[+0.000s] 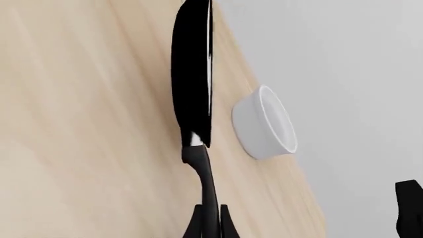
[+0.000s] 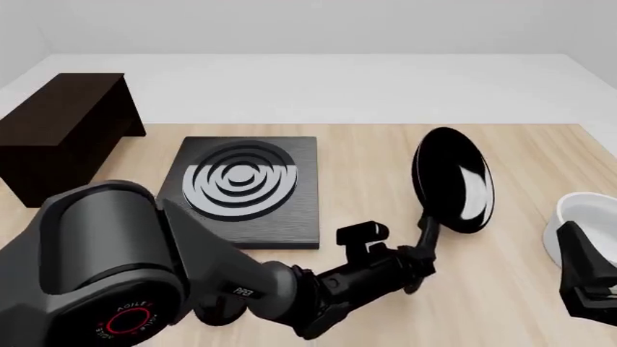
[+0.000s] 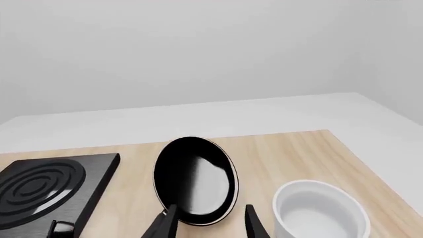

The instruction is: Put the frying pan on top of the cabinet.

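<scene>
The frying pan (image 2: 453,181) is glossy black and lifted off the table, tipped up on its edge, its handle (image 2: 427,235) pointing down. My left gripper (image 2: 420,259) is shut on the end of that handle. In the left wrist view the frying pan (image 1: 191,74) appears edge-on beyond my left gripper (image 1: 210,222). The dark brown cabinet (image 2: 63,119) stands at the far left, well away from the pan. My right gripper (image 3: 208,229) is open and holds nothing, and the frying pan (image 3: 195,181) is in front of it.
A flat black stove plate (image 2: 246,184) with grey rings lies between cabinet and pan. A white bowl (image 2: 583,217) stands at the right near my right arm (image 2: 586,271). The table's far edge (image 2: 386,124) runs behind everything.
</scene>
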Tool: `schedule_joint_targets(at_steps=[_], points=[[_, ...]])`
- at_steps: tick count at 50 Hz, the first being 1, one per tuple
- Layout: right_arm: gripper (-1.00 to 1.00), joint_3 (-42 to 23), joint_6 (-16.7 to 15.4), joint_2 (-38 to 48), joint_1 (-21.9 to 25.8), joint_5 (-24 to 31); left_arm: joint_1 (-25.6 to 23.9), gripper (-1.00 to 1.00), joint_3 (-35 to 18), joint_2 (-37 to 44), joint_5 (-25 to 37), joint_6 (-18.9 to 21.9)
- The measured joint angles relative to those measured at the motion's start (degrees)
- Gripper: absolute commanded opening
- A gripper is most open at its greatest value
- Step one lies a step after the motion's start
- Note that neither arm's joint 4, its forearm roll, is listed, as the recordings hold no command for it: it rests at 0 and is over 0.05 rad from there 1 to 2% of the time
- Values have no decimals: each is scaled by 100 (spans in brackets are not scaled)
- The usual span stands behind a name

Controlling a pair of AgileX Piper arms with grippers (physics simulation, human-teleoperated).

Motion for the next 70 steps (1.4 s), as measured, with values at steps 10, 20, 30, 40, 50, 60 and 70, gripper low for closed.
schedule_joint_targets(at_steps=[10, 20, 30, 40, 50, 60, 70], points=[[100, -10, -26, -48, 7, 47, 159, -100, 347, -403, -98, 157], [100, -10, -49, -76, 12, 70, 310, -100, 704, -895, -166, 292], [100, -8, -65, -104, 15, 94, 422, -100, 1052, -1464, -221, 410], [100, -5, -79, -102, 18, 88, 564, -100, 1365, -2039, -276, 441], [100, 2, -88, -82, 21, 61, 778, -100, 1652, -2595, -303, 435], [100, 7, -90, -68, 24, 43, 1204, -100, 1921, -3182, -262, 369], [100, 9, -88, -80, 24, 52, 1553, -100, 2166, -3736, -207, 334]])
